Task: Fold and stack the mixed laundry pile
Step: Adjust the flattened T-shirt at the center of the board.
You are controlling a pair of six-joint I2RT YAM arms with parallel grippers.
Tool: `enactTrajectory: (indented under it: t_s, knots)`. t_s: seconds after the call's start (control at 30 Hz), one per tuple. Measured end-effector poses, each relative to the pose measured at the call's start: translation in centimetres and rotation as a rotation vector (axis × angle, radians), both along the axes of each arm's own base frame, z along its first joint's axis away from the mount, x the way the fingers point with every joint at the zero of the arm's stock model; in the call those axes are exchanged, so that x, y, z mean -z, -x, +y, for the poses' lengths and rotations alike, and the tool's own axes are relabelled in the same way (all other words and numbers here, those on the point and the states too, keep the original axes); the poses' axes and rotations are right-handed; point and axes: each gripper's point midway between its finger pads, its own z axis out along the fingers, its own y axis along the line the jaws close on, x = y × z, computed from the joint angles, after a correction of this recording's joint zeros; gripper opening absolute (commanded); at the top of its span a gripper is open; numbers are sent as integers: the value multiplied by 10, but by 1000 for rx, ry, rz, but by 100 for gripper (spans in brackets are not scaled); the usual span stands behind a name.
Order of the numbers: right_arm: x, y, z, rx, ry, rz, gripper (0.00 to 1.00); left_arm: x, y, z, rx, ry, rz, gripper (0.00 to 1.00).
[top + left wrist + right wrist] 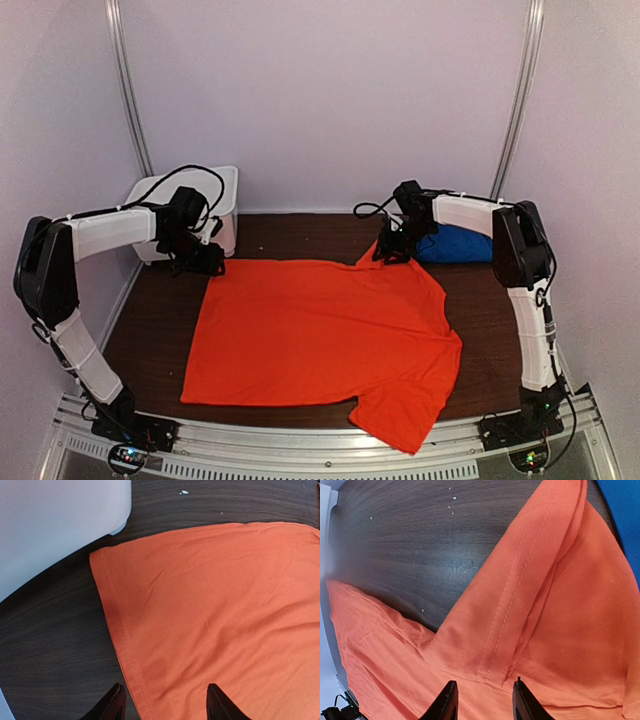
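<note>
The orange-red T-shirt (320,335) lies spread flat on the dark table, one sleeve hanging toward the near edge. Behind its far right corner the royal-blue garment (462,243) is bunched up. My left gripper (205,262) hovers at the shirt's far left corner. In the left wrist view it (166,706) is open, its jaws straddling the stitched hem of the T-shirt (225,605). My right gripper (392,250) is over the far right sleeve. In the right wrist view it (485,702) is open above the folded sleeve hem of the T-shirt (560,630), with the blue garment (626,510) beside it.
A white plastic bin (228,215) stands at the back left corner, close behind my left gripper, and shows as a white wall (55,525) in the left wrist view. Dark wooden tabletop (155,320) shows left of the shirt. Walls enclose the table on three sides.
</note>
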Motion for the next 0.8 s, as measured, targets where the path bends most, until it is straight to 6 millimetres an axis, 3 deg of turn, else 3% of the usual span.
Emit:
enactTrajectory:
  t_s: [0.2, 0.37, 0.5, 0.6, 0.8]
  knots:
    - [7, 1, 3, -2, 4, 10, 29, 0, 0, 0, 0, 0, 0, 57]
    - [24, -5, 7, -4, 0, 29, 10, 0, 0, 0, 0, -1, 1, 56]
    - [22, -12, 10, 1, -7, 14, 3, 1, 1, 1, -2, -5, 3, 56]
    - [11, -19, 13, 3, -23, -11, 1, 1, 1, 1, -2, -6, 4, 56]
    - [-41, -53, 29, 15, -101, -158, 0, 1, 1, 2, -3, -8, 6, 56]
